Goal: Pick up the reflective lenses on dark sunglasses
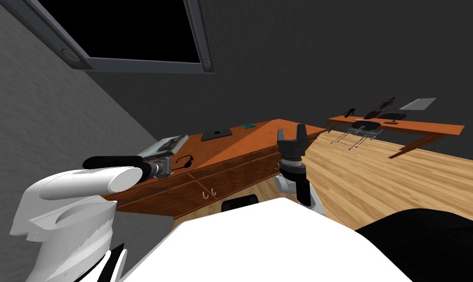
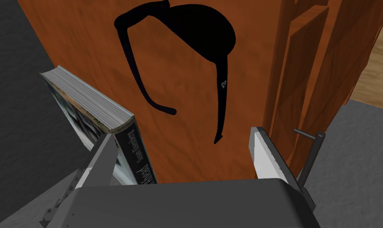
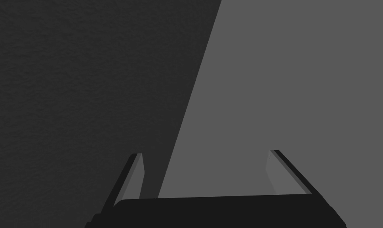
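- Hovering just short of the sunglasses (image 2: 194, 35), the left jaws stand wide apart, holding nothing.
- One finger (image 2: 100, 158) sits just beside a thick book (image 2: 89, 105) lying flat on the brown wooden worktop (image 2: 178, 91).
- The black sunglasses lie on that worktop next to the book, temples unfolded and pointing back at the jaws; one temple tip reaches nearly between them.
- The right jaws, held upright at the worktop's front edge, are likewise wide and empty.
- Farther along the worktop: a flat dark slab (image 1: 215, 133) and a small green item (image 1: 249, 126).
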Available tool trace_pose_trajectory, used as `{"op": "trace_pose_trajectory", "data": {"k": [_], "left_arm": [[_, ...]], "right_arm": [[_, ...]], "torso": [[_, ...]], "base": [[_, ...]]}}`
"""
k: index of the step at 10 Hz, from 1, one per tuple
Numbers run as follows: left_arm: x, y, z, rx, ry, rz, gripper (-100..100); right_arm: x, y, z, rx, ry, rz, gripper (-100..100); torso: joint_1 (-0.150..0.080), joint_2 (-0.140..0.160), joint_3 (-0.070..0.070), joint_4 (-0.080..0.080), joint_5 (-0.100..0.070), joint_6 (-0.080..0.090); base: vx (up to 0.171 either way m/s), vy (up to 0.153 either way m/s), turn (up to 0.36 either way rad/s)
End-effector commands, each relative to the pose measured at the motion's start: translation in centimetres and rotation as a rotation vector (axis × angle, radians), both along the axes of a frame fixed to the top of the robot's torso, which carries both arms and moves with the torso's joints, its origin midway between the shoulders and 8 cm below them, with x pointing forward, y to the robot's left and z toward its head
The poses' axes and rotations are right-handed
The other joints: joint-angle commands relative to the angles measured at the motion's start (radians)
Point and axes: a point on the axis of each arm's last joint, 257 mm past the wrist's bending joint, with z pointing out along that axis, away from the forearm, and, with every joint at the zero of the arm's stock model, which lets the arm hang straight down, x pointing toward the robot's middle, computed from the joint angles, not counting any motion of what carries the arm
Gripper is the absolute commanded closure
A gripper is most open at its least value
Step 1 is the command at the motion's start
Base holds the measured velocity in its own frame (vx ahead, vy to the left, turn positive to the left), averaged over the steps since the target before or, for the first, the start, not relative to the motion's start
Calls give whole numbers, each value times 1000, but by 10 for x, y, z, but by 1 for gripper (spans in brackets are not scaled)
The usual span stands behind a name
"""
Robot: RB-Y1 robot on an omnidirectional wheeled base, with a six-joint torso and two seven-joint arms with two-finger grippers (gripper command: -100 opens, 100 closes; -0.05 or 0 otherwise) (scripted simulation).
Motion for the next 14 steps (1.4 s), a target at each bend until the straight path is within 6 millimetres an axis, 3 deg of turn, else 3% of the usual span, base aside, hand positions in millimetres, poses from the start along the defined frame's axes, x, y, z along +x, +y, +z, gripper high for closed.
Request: {"op": "trace_pose_trajectory", "data": {"k": [1, 4, 5, 6, 7, 8, 9, 10, 11, 13, 14], "left_arm": [[-8, 1, -11, -16, 60, 2, -100], [-21, -1, -33, -49, 149, 0, -100], [-17, 0, -27, -40, 126, 0, -100], [-18, 0, -28, -41, 132, 0, 0], [-6, 13, -22, -36, 107, 29, -100], [-7, 18, -29, -50, 127, 44, -100], [5, 29, -19, -36, 92, 65, -100], [3, 35, -28, -53, 117, 84, -100], [15, 45, -16, -36, 80, 103, -100], [12, 55, -31, -63, 119, 133, -100], [23, 65, -19, -43, 81, 150, -100]], "right_arm": [[0, 0, 0, 0, 0, 0, 0], [0, 0, 0, 0, 0, 0, 0], [0, 0, 0, 0, 0, 0, 0], [0, 0, 0, 0, 0, 0, 0], [0, 0, 0, 0, 0, 0, 0], [0, 0, 0, 0, 0, 0, 0], [0, 0, 0, 0, 0, 0, 0], [0, 0, 0, 0, 0, 0, 0], [0, 0, 0, 0, 0, 0, 0], [0, 0, 0, 0, 0, 0, 0], [0, 0, 0, 0, 0, 0, 0]], "torso": [[0, 0, 0, 0, 0, 0], [0, 0, 0, 0, 0, 0], [-1, 0, 0, 0, 0, 0], [-3, 1, 0, 0, 0, 0], [-4, 1, 1, 0, -1, 0], [-3, 5, 3, 1, -1, 1], [-3, 7, 4, 2, 0, 0], [-4, 10, 5, 2, -1, 1], [-3, 10, 6, 2, -1, 0], [-2, 11, 6, 3, 0, 0], [-2, 6, 4, 2, 0, -1]], "base": [[20, 89, -64], [21, 58, -37], [6, 19, -8], [0, 0, 0], [-90, 25, -304], [-112, 32, -186], [-145, 6, -270], [-135, 13, -139], [-172, 30, -252], [-94, 20, -92], [-99, -2, -249]]}}
